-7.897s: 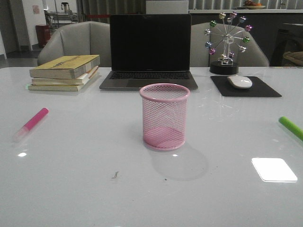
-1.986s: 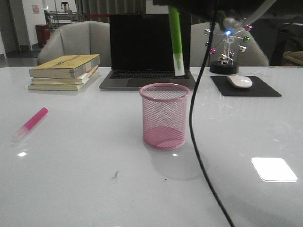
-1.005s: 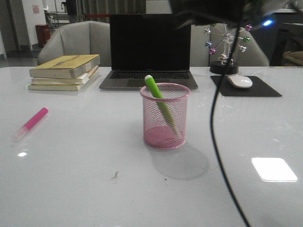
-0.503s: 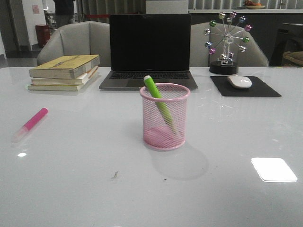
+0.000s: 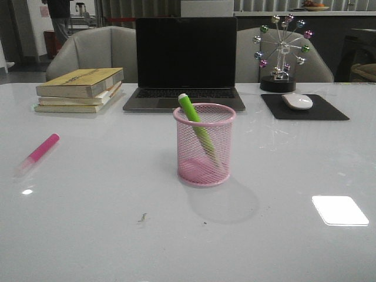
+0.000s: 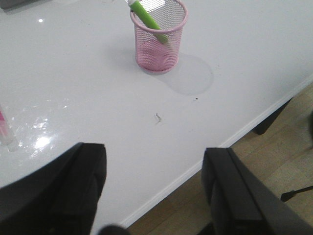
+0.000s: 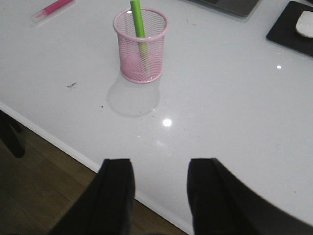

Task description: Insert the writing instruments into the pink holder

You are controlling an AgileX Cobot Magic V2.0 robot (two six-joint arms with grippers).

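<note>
The green marker (image 5: pixel 197 129) leans inside the pink cup (image 5: pixel 204 144), its top above the rim. The pink marker (image 5: pixel 39 151) lies flat on the table (image 5: pixel 88 223), well apart to the left. Left gripper (image 6: pixel 151 191) and right gripper (image 7: pixel 159 196) are both spread wide and hold nothing

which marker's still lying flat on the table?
The magenta pink marker, lying flat on the table's left side, away from the pink holder. The green marker leans inside the holder.

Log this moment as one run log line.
green marker: in pink holder, leaning | pink marker: on table, left | left gripper: open, empty | right gripper: open, empty
</note>
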